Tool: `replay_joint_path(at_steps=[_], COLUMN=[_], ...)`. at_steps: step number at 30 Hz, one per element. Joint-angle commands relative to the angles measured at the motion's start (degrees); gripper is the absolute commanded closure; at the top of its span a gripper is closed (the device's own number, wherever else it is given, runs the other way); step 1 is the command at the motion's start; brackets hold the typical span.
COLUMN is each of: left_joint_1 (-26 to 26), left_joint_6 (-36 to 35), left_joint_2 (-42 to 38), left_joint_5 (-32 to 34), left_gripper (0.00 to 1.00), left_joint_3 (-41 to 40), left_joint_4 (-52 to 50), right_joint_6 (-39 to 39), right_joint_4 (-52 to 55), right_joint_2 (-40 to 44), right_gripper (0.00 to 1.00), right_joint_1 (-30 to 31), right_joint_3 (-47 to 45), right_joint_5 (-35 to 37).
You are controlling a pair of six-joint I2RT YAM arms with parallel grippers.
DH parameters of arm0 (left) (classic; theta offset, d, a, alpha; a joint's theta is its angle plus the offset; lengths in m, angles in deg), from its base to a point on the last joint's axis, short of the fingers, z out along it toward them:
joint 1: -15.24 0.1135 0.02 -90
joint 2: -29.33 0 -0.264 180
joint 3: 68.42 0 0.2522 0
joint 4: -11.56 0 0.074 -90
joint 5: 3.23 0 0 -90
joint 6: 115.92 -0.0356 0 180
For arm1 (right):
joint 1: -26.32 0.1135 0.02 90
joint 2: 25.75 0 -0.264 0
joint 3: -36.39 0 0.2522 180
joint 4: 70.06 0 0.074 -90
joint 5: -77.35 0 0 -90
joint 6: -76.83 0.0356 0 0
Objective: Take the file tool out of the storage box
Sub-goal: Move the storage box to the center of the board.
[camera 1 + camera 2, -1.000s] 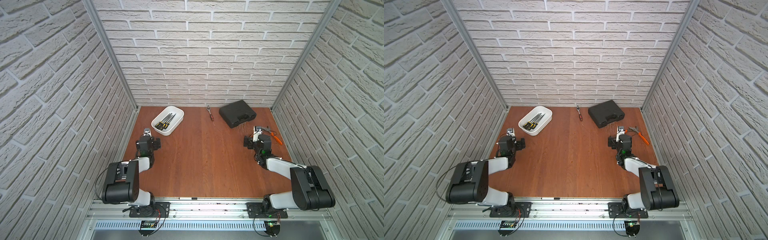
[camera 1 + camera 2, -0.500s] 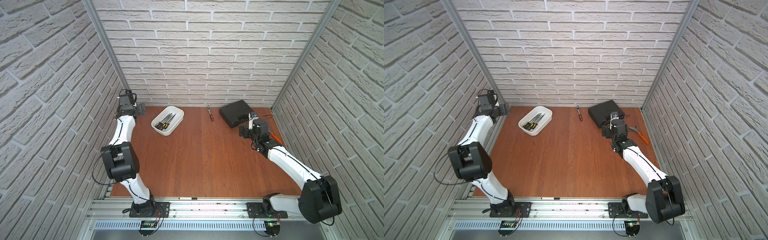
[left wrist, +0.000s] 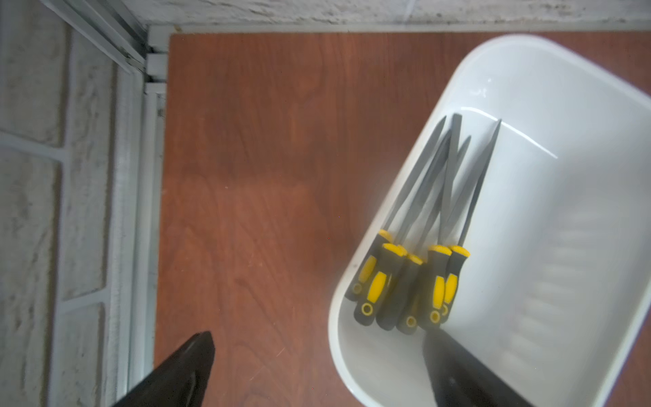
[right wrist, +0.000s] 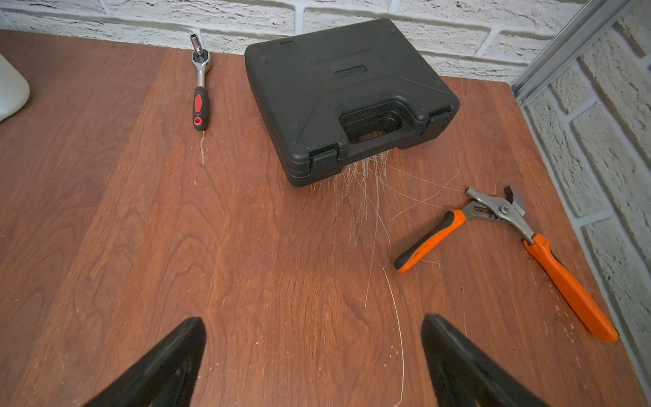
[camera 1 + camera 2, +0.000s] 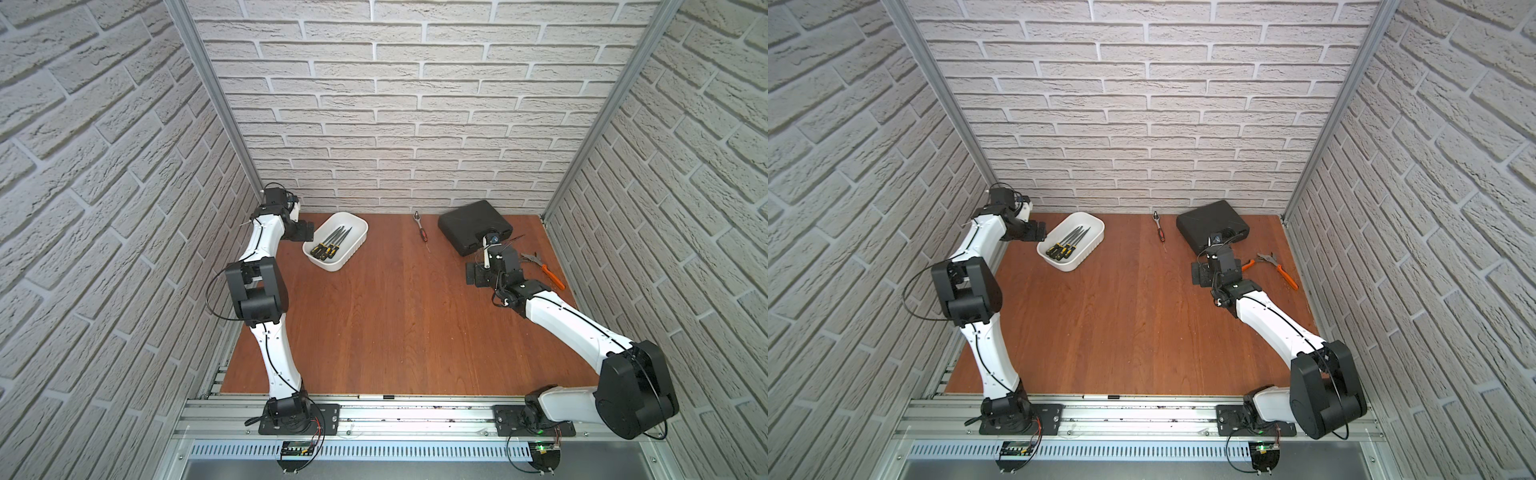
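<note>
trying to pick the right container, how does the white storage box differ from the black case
The storage box is white and smooth-walled; the black case is moulded, with a carry handle. The storage box is open-topped, with files inside; the black case is shut, contents hidden. The storage box sits on the robot's left, the black case on its right. Both rest on the table by the back wall.

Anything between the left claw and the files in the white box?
Nothing visible. The files lie uncovered in the storage box, against its wall. The open left claw straddles that wall's rim, one finger above the box's inside.
</note>
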Motion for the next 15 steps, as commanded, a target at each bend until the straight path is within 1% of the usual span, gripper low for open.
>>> replay_joint_path(at_steps=[1,6,10,14,15], left_joint_1=[-0.6,-0.7,-0.7,-0.7,-0.7], left_joint_6=[-1.6,-0.6,0.9,2.1,2.3], left_joint_2=[2.7,5.4,6.7,6.9,7.0], left_joint_5=[0.0,-0.6,-1.6,-3.0,-3.0], left_gripper=[0.01,0.02,0.13,0.26,0.28], left_joint_3=[3.0,5.0,5.9,5.9,5.9], left_joint_4=[-2.6,-3.5,-3.8,-3.5,-3.4], right_joint_6=[2.2,2.8,2.2,1.9,2.1], right_joint_4=[-1.3,-1.1,-0.6,-0.2,-0.3], right_joint_2=[1.0,0.0,-0.5,-0.8,-0.9], right_gripper=[0.00,0.01,0.03,0.07,0.08], right_joint_1=[0.4,0.5,0.6,0.8,0.8], right_joint_3=[-2.0,-2.4,-1.9,-1.4,-1.5], right_joint_5=[-0.7,-2.3,-2.5,-3.1,-3.2])
